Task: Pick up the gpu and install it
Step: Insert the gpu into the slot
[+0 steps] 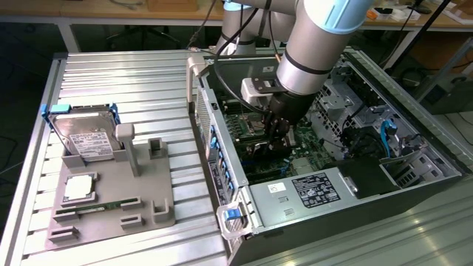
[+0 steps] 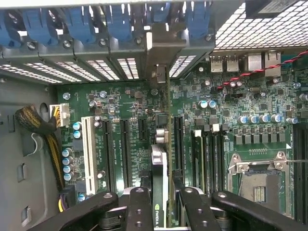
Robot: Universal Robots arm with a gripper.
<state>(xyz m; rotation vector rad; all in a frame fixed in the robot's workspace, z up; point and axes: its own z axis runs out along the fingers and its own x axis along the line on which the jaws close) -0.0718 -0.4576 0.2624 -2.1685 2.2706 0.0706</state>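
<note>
End effector (image 2: 160, 202) — clamps gpu (image 2: 160, 183) edge-on | above motherboard (image 2: 120, 125) — inside case (image 1: 399, 199)

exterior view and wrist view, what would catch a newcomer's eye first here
The robot arm plunging into the open computer case dominates the exterior view, its gripper down over the motherboard. In the wrist view, the gripper is shut on the gpu, held edge-on above the green motherboard's slots. On the exterior view's left, a hard drive stands in a grey holder.

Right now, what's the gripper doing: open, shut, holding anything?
Gripper: shut on the gpu, held edge-on between the fingers over the motherboard slots, inside the case.
</note>
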